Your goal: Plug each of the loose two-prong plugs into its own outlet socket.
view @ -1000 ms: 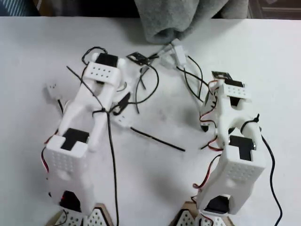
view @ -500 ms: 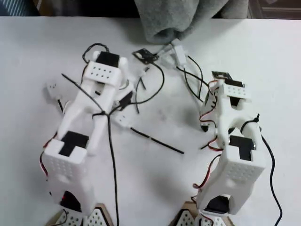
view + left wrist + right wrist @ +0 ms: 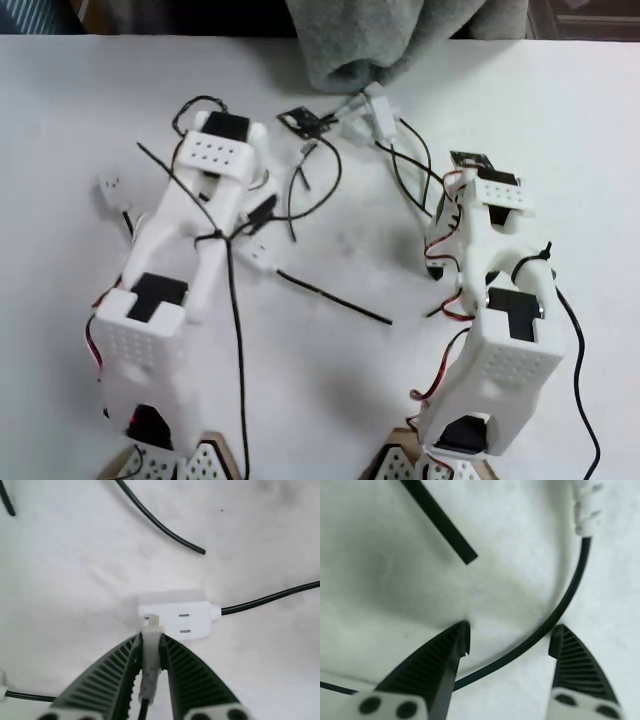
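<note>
My left gripper (image 3: pixel 151 640) is shut on a white two-prong plug (image 3: pixel 151 630) with a black cord. The plug's tip meets one end of a white outlet socket (image 3: pixel 177 620) that lies flat on the table; how deep the prongs sit is hidden. In the high view that socket (image 3: pixel 262 256) lies just in front of the left gripper (image 3: pixel 262 215). My right gripper (image 3: pixel 512 635) stands open low over the table, and a black cord (image 3: pixel 560 610) runs between its fingers without touching them. That cord leads to a white plug (image 3: pixel 585 505) beyond the fingertips.
Loose black cords tangle across the table's middle (image 3: pixel 310 180). Another white socket (image 3: pixel 375 115) lies at the back under a grey sleeve (image 3: pixel 370 45), and a small white connector (image 3: pixel 110 190) sits at the left. A cut cord end (image 3: pixel 467 557) lies ahead of the right gripper.
The left arm shifted slightly and came back to where it was. The cord loop beside it swung right, then left again. The right arm kept still.
</note>
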Motion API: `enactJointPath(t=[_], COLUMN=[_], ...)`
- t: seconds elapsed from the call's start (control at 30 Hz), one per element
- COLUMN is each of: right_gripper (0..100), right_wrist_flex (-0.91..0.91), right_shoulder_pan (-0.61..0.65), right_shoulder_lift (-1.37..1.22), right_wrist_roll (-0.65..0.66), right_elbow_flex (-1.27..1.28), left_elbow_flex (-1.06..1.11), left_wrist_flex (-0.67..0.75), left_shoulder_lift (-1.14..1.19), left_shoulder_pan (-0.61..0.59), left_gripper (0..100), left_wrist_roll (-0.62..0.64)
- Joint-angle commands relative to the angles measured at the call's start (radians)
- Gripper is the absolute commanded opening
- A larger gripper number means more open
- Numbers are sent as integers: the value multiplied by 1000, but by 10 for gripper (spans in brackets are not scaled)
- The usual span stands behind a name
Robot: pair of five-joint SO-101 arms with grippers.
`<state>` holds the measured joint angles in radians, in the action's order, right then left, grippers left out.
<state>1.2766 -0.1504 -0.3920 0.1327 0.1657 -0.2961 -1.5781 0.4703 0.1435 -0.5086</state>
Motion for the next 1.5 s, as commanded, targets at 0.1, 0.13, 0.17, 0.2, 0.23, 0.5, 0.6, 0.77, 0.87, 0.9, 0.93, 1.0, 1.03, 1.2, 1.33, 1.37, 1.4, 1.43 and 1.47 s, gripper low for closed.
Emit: enactJointPath(t=[0.1, 0.13, 0.17, 0.2, 0.23, 0.5, 0.6, 0.77, 0.87, 0.9, 0.93, 1.0, 1.03, 1.2, 1.33, 1.37, 1.4, 1.43, 1.47], right_gripper=[255, 255, 255, 255, 255, 255, 255, 255, 255, 255, 255, 255, 255, 255, 255, 255, 255, 255, 255], right_wrist_flex=[-4, -4, -4, -4, -4, -5, -5, -5, -5, -5, -5, -5, -5, -5, -5, -5, -5, -7, -7], right_shoulder_pan=[-8, -8, -8, -8, -8, -8, -8, -8, -7, -7, -7, -7, -7, -7, -7, -7, -7, -7, -7], right_shoulder_lift=[13, 13, 13, 13, 13, 12, 12, 12, 12, 12, 12, 12, 12, 12, 12, 12, 12, 12, 12], right_wrist_roll=[-8, -8, -8, -8, -8, -8, -8, -8, -8, -8, -8, -8, -8, -8, -8, -8, -8, -8, -9], right_elbow_flex=[6, 6, 6, 6, 6, 6, 6, 6, 6, 6, 6, 6, 6, 6, 6, 6, 6, 6, 6], left_elbow_flex=[-8, -8, -8, -8, -2, -8, -8, -6, 8, 14, 17, 23, 21, 23, 21, 18, 14, 9, -8], left_wrist_flex=[20, 18, 14, 12, 11, -43, -52, -44, -44, -43, -38, -15, -9, -5, -2, 0, -2, -2, -9], left_shoulder_lift=[2, 5, 7, 8, 7, 1, 1, 10, 19, 30, 44, 79, 97, 159, 189, 191, 191, 186, 179], left_shoulder_pan=[-15, -15, -15, -15, -15, -13, -12, -4, 1, 1, 1, 1, -1, 12, 19, 19, 19, 19, 19], left_gripper=[25, 25, 25, 25, 25, 25, 25, 25, 25, 25, 25, 25, 25, 25, 25, 28, 31, 47, 75], left_wrist_roll=[-17, -31, -40, -41, -37, -32, -31, -31, -28, -21, -3, 25, 31, 40, 80, 87, 89, 95, 97])
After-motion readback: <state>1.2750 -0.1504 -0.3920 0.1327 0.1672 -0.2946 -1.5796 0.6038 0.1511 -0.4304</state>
